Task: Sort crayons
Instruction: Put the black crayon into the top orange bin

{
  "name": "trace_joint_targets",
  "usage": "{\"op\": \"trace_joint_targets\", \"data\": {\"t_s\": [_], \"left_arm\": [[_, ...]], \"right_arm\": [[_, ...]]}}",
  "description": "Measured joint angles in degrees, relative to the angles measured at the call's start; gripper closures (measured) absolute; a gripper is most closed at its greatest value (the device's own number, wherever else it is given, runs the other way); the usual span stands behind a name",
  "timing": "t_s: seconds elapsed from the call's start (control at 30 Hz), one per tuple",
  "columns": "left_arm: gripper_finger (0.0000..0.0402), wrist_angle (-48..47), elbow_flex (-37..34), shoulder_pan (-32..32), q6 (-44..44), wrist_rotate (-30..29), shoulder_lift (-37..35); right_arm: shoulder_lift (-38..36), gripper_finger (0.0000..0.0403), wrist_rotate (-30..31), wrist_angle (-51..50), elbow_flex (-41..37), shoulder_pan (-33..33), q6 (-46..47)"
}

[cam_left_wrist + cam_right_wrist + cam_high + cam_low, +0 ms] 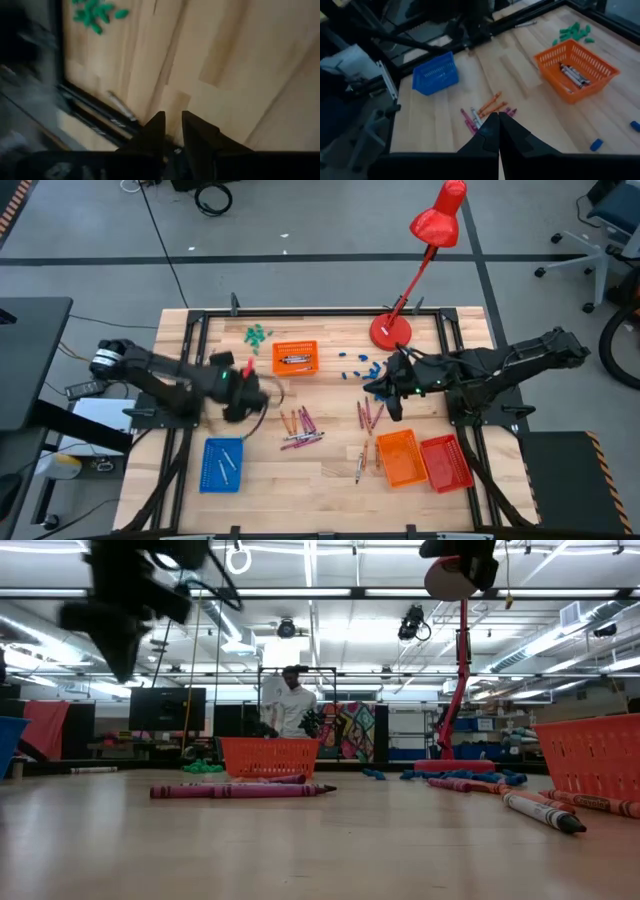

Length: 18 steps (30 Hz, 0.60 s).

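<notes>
Crayons lie loose on the wooden table: a purple, orange and grey-white heap [300,430] in the middle, a smaller group [368,415] to its right, and one alone [360,465]. The heap also shows in the right wrist view [485,111] and the low view [240,790]. My left gripper [245,377] hangs above the table between the green pieces and the blue tray; its fingers [172,125] are a little apart with bare wood showing between them. A small red spot [248,367] shows on its body; I cannot tell what it is. My right gripper [385,395] is shut and empty [497,120] above the right group.
The far orange tray [576,70] holds grey crayons. A blue tray [222,464] stands near left; an orange tray [400,457] and a red tray [447,462] stand near right. Green pieces [258,333] and blue pieces [360,367] lie at the back. A red lamp [390,330] stands far right.
</notes>
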Motion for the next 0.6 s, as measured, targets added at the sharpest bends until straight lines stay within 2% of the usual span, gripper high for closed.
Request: {"op": "trace_joint_targets", "data": {"t_s": [0.17, 0.3, 0.47, 0.6], "left_arm": [[0.0344, 7.63, -0.45, 15.32, 1.19, 5.32, 0.13], [0.0357, 13.67, -2.97, 27.38, 7.54, 10.91, 0.16], [0.0375, 15.82, -7.50, 39.03, 13.23, 9.83, 1.94], [0.0388, 17.94, -9.65, 45.92, 14.23, 7.41, 4.73]], "right_arm": [[0.28, 0.0396, -1.89, -0.09, 0.00, -1.53, -3.22], [0.26, 0.0396, -1.85, -0.70, 0.00, -4.61, -7.07], [0.26, 0.0396, 1.08, -0.62, 0.00, -10.05, -9.38], [0.37, 0.0396, 1.41, 0.86, 0.00, -14.53, -11.61]]}}
